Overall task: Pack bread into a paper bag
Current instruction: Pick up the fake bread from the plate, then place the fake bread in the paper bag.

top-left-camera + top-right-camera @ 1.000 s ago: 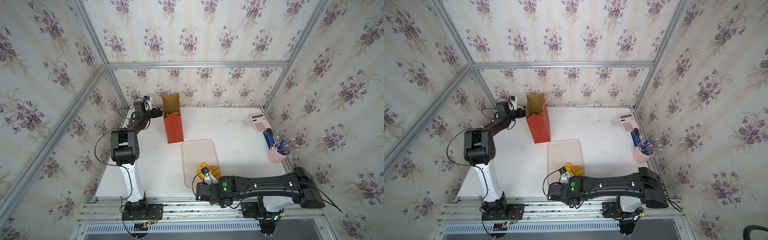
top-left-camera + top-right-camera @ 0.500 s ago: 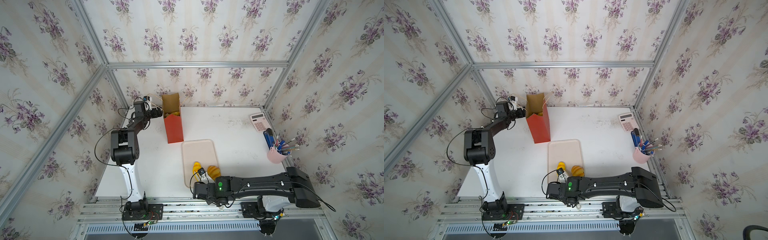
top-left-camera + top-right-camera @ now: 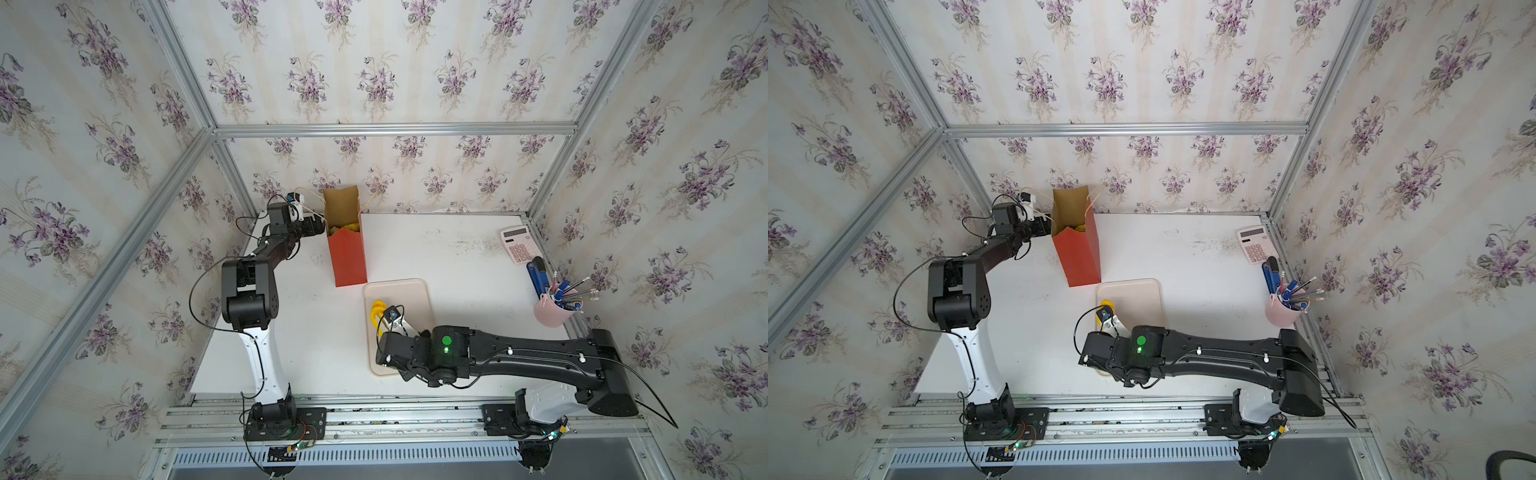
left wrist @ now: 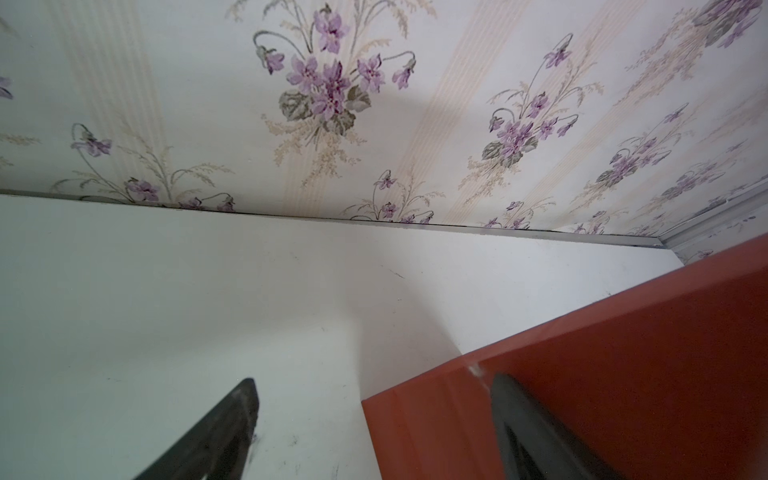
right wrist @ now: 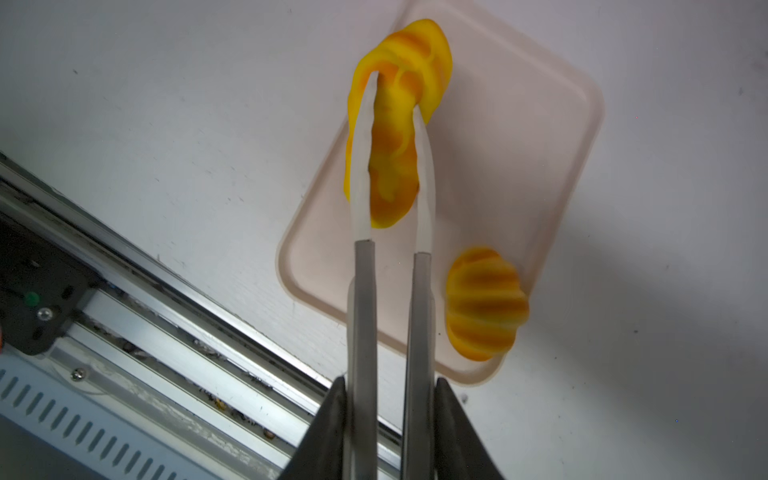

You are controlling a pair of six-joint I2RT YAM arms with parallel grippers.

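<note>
A yellow scored roll (image 5: 395,137) is pinched and squashed between the white tips of tongs (image 5: 363,291), which are clenched in the right gripper (image 5: 392,415) at the bottom of the right wrist view. A second roll (image 5: 484,303) is left on the beige tray (image 5: 540,145). The paper bag (image 3: 347,257) is stood left of centre in a top view, with the left gripper (image 4: 374,380) spread open at its corner. The glossy roll could be squirted out in transit, or the narrow mouth missed and the bag tipped.

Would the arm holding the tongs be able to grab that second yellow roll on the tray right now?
Probably not yet. The loose roll lies close and uncovered on the tray, but the tongs in the right gripper already pinch another roll.
</note>
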